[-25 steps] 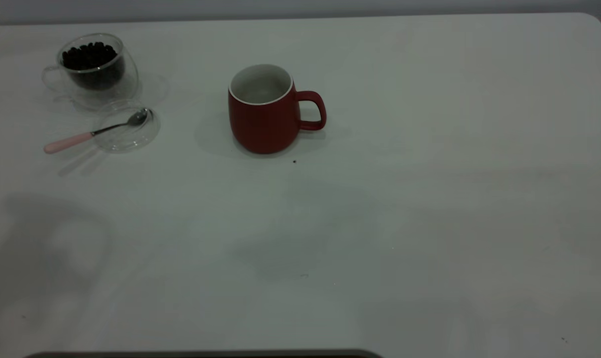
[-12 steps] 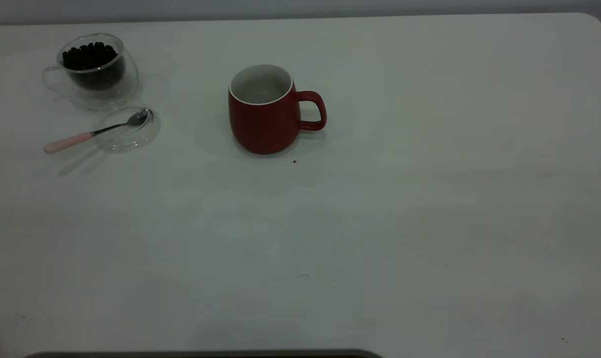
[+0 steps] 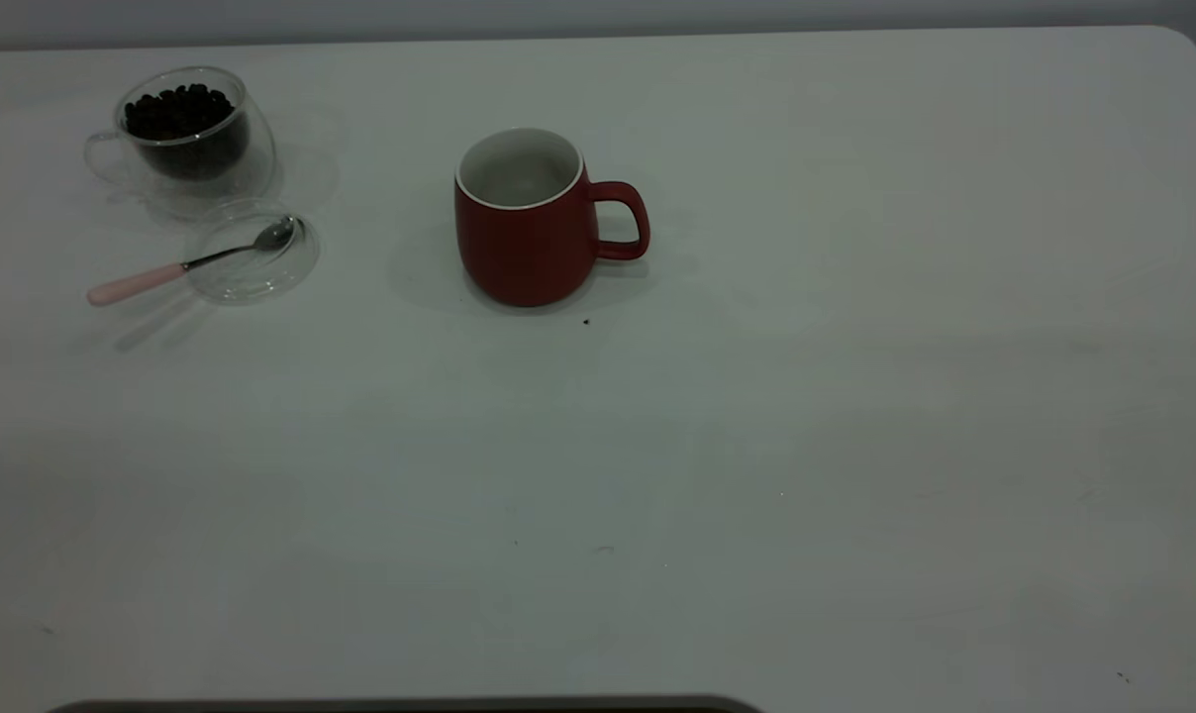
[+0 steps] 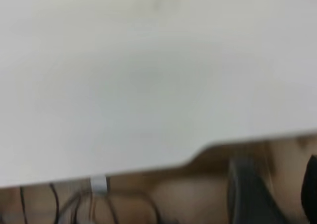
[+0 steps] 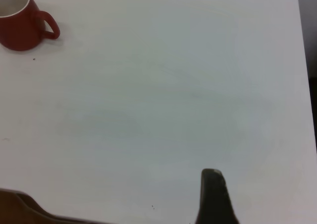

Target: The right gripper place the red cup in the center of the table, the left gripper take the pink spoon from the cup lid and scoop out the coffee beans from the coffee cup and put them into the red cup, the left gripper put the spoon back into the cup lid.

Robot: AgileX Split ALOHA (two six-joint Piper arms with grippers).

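**red cup placed, spoon back on the lid, both arms off the work area**

surface (image 3: 855, 446): big plain white top, fills nearly the whole exterior frame. a few tiny dark specks on it, one just below the red cup.

red cup (image 3: 526, 218): upright, upper centre of the exterior frame, handle pointing frame-right, white inside looks empty. the right wrist view has it in the upper left corner, well away from that arm. i'd call the placing step done.

coffee cup (image 3: 184, 139): upper left of the exterior frame, upright, coffee beans (image 3: 178, 111) heaped to near the rim. can't tell from the heap how many have been scooped.

cup lid (image 3: 253, 259): just below the coffee cup in frame, flat on the surface. pink spoon (image 3: 187, 263) has its bowl in the lid, handle running out over the rim toward frame-left and down onto the surface.

right claw (image 5: 214, 196): one dark finger shows at the bottom edge of the right wrist view, nothing near it; can't tell how wide it is.

left claw: dark fingers show at the lower right of the left wrist view. the rest is just a blurred surface edge and cables below it.

next, my read: left arm goes on pulling back and stays clear of the spoon.

no brands, labels or writing readable.
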